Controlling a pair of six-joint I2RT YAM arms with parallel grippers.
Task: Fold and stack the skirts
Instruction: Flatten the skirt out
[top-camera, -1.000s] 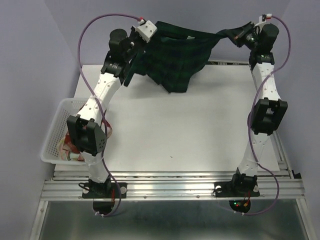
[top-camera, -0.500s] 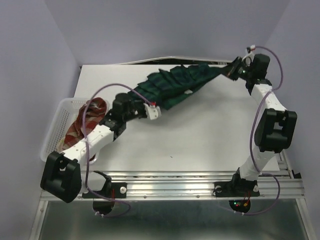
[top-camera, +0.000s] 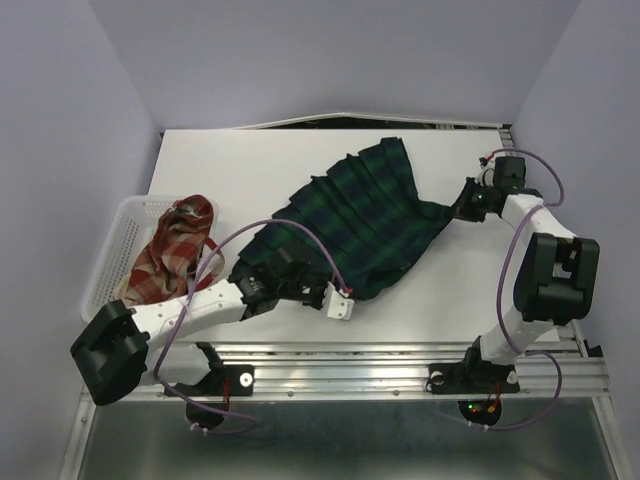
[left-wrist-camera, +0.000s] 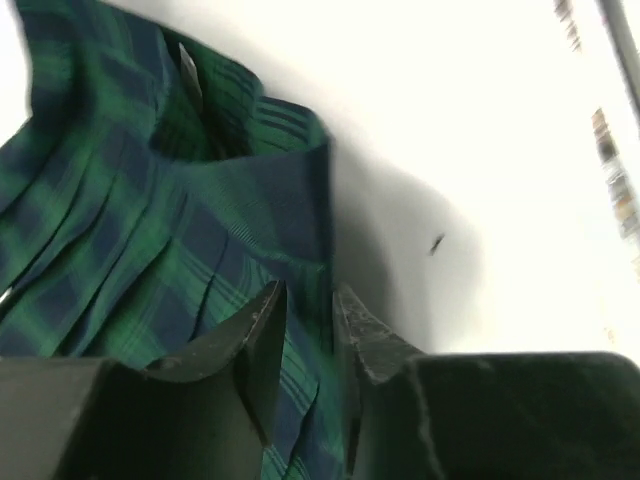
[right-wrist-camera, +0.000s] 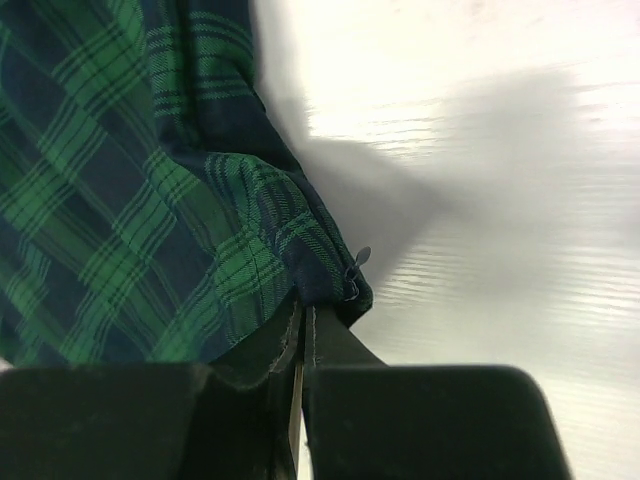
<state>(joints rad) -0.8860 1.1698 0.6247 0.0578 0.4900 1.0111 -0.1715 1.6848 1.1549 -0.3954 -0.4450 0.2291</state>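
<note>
At the lower middle, the left claw (left-wrist-camera: 305, 300) has come down toward the table (top-camera: 250, 170) and let go, its fingers parted over the green plaid skirt (top-camera: 360, 215). The skirt was strung up a second ago and now lies spread mid-table. Farther right, the right claw (right-wrist-camera: 300, 320) stays clenched on its corner.

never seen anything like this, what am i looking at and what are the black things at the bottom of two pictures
It is a robot with two arms bolted to the near edge of a white table. The wide picture looks down from above and behind. The other two come from wrist cameras, so the black shapes are each hand's own fingers. A dark green plaid skirt lies spread on the table. The right hand is shut on one corner of it. The left hand sits at the opposite edge, fingers slightly apart, cloth showing in the gap. At the left, a white basket holds a red-and-cream plaid cloth.
</note>
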